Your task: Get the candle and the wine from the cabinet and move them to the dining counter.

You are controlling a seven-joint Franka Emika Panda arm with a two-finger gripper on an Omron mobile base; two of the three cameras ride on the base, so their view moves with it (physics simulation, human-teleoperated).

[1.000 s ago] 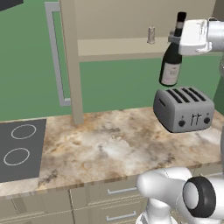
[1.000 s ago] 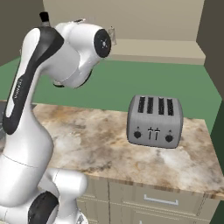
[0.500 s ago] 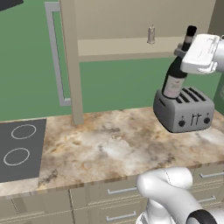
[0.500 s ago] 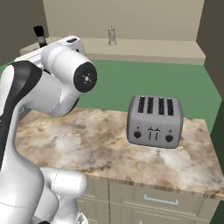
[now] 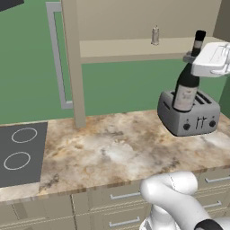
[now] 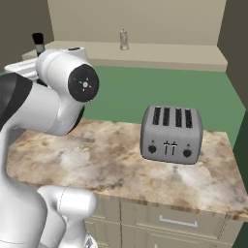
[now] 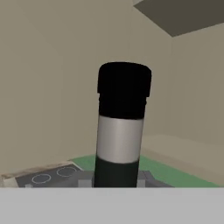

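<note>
My gripper (image 5: 192, 58) is shut on the neck of the wine (image 5: 186, 86), a dark bottle with a pale label, leaning and hanging in front of the toaster. In the hand view its black cap (image 7: 124, 85) and grey neck band stand straight up between my fingertips (image 7: 85, 181). The cap (image 6: 38, 41) pokes up behind my arm in the right base view. The candle (image 5: 155, 35), a small pale stub, stands on the open cabinet's shelf (image 5: 134, 47), left of the bottle; the candle (image 6: 124, 39) also sits at the shelf's back. The dining counter is out of view.
A grey four-slot toaster (image 5: 189, 114) (image 6: 170, 134) stands on the marbled worktop (image 5: 108, 152). A black cooktop (image 5: 20, 152) lies at the left. The cabinet door (image 5: 74, 63) hangs open with its bar handle (image 5: 56, 54). Drawer fronts run below the worktop edge.
The arm has drawn the wine out from the shelf, down and to the right, so it now hangs lower before the toaster. The candle has stayed put.
</note>
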